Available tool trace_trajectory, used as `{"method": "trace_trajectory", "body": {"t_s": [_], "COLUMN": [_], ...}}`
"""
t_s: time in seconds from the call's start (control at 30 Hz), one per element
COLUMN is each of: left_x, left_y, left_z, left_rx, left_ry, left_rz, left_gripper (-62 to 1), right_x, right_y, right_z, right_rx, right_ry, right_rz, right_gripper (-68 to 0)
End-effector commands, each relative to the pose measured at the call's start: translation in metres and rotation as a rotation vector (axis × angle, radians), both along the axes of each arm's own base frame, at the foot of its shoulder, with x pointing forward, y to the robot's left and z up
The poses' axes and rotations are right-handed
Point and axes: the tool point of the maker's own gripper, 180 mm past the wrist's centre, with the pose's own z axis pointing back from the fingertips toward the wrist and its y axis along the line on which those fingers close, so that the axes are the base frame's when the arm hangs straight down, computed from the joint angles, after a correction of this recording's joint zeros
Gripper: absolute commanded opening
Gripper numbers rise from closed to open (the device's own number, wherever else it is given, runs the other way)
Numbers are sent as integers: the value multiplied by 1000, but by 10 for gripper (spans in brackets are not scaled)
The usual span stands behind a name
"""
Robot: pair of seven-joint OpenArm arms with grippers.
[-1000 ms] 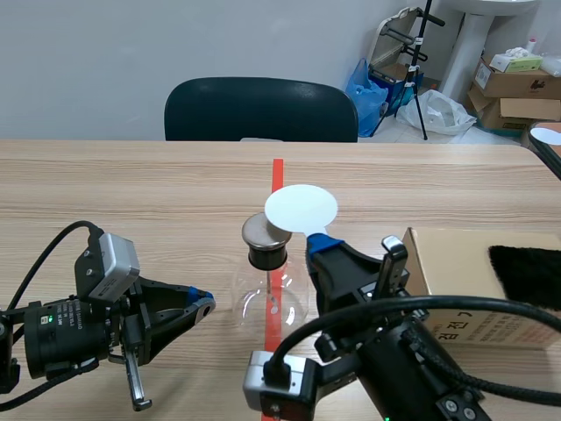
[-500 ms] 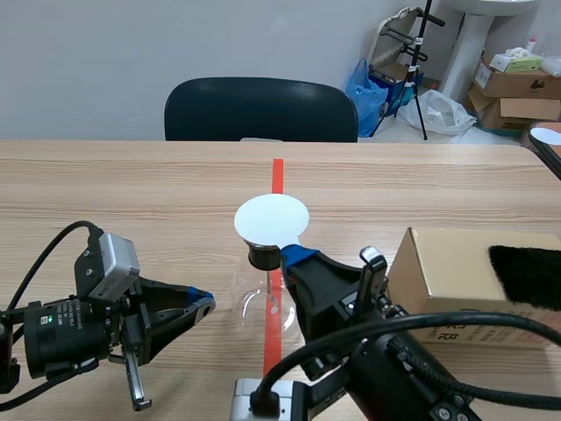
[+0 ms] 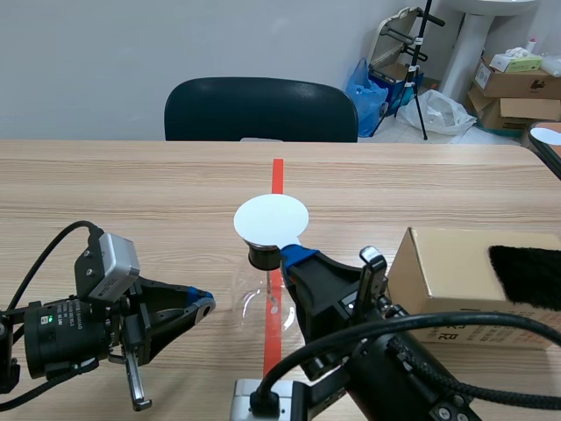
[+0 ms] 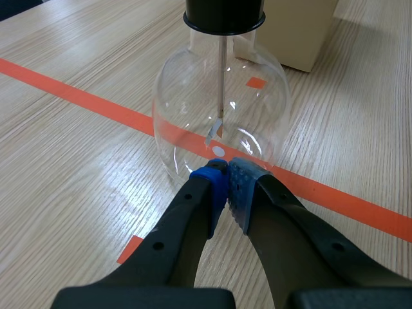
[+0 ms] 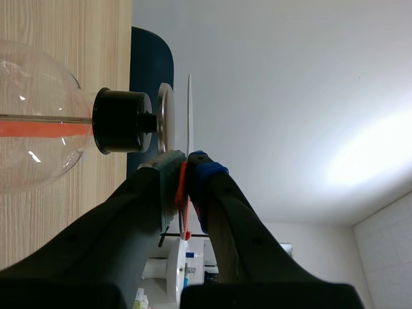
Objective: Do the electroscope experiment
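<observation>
Wooden table [image 3: 131, 193] with two black robot arms and a glass electroscope between them. The right gripper [image 3: 294, 256] is clamped on the thin orange handle [image 5: 183, 206] of a white disc [image 3: 271, 219], the handle pinched between its blue and grey pads. The disc sticks out past the fingertips and lies flat over the top of the electroscope. From the right wrist camera the disc [image 5: 189, 116] appears edge-on, parallel to the electroscope's round metal plate [image 5: 164, 119], with a thin gap between them. The plate sits on a black stopper [image 5: 119, 121] just ahead of the right gripper's [image 5: 183, 168] fingertips.

The left gripper [image 3: 203, 303] lies low on the table with its fingers closed together and nothing between the blue pads. Directly ahead of the left gripper's [image 4: 226, 168] tip is the round glass flask [image 4: 219, 122] of the electroscope; whether the tip touches the glass cannot be told. Inside the flask a thin metal rod [image 4: 221, 77] hangs down from the stopper [image 4: 224, 13], ending in small foil leaves [image 4: 214, 132]. The flask stands on an orange tape line [image 4: 77, 96].

Beside the right arm, on its outer side, is a cardboard box [image 3: 456, 272] with a black furry piece [image 3: 526, 272] on top. A dark chair [image 3: 260, 110] stands beyond the table's far edge.
</observation>
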Motion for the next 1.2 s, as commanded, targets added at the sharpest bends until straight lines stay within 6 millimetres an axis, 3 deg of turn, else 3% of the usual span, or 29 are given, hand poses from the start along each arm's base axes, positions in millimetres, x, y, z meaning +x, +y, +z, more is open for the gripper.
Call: {"method": "trace_trajectory", "body": {"t_s": [0.0,0.47,1.17], "left_x": [4,4,4], "left_y": [-1,-1,-1], "left_z": [8,8,8], "left_rx": [-27,-27,-27], "left_ry": [-18,-18,-18], "left_rz": [5,5,5], "left_gripper": [-579,-580,-580], "right_x": [5,10,42], "right_y": [-2,-9,-87], "right_z": [12,12,16], "right_rx": [6,9,37], "right_ry": [-43,-45,-55], "right_rz": [1,-49,-521], "right_gripper": [-665,-665,-665]}}
